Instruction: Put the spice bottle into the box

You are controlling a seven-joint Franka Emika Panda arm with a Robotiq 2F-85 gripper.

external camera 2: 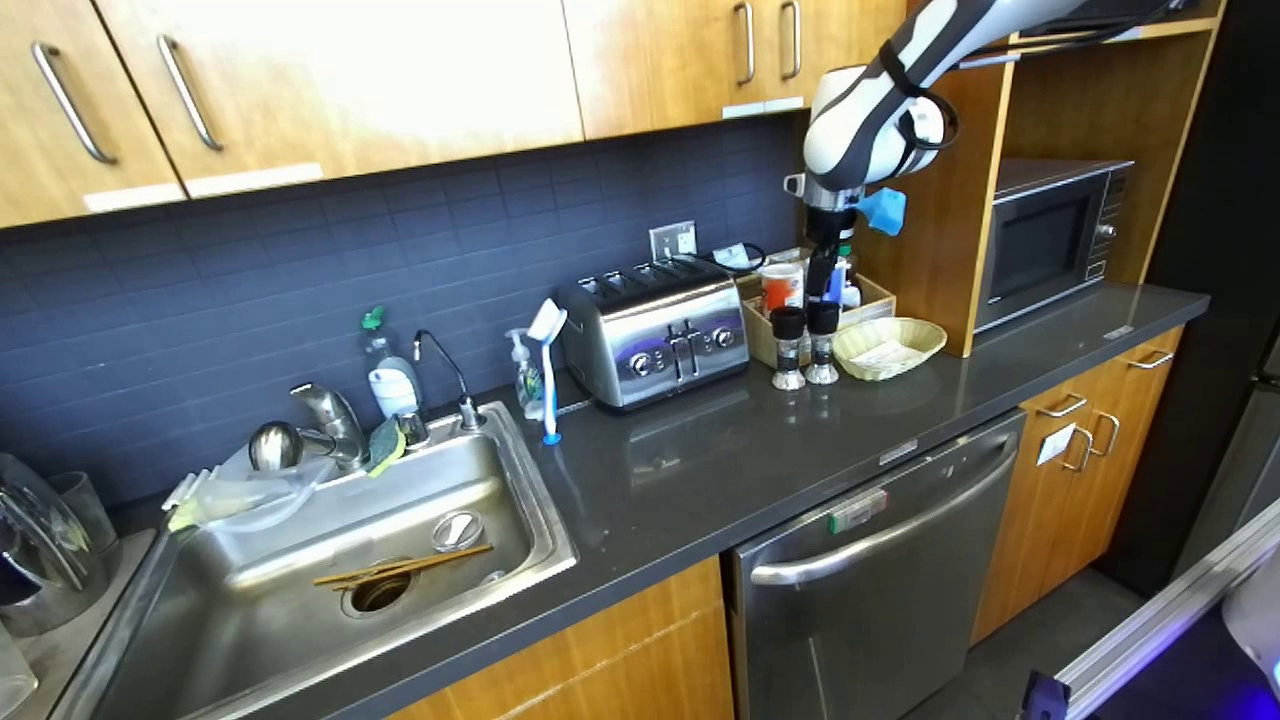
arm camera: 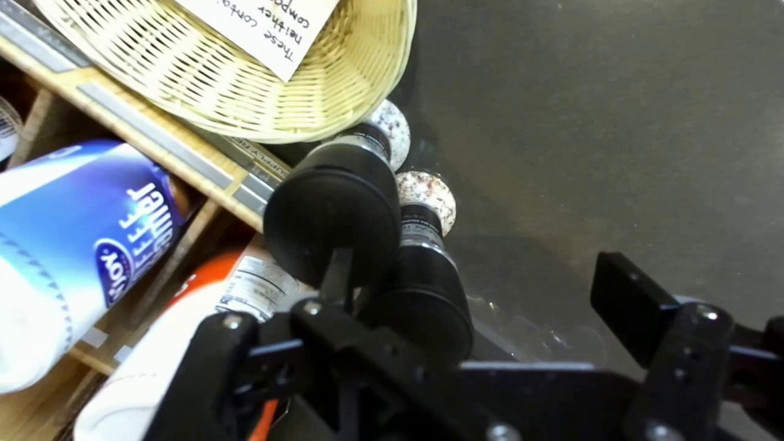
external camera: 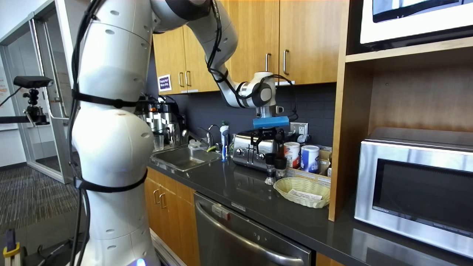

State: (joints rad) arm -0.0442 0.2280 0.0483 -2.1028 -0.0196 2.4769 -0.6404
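Two spice bottles with black caps and clear bases stand upright side by side on the counter. The bottle beside the woven basket shows in the wrist view and in an exterior view. The other bottle also shows there. The box is the divided wooden organizer behind the bottles; it shows in both exterior views. My gripper is open and empty above the bottles. Its left finger overlaps the caps in the wrist view; its right finger is over bare counter. I cannot tell whether it touches.
The divided wooden organizer with a blue creamer canister and a red-white canister stands behind the bottles. A silver toaster is beside them. A wooden shelf panel and microwave stand past the basket. A sink lies beyond the toaster.
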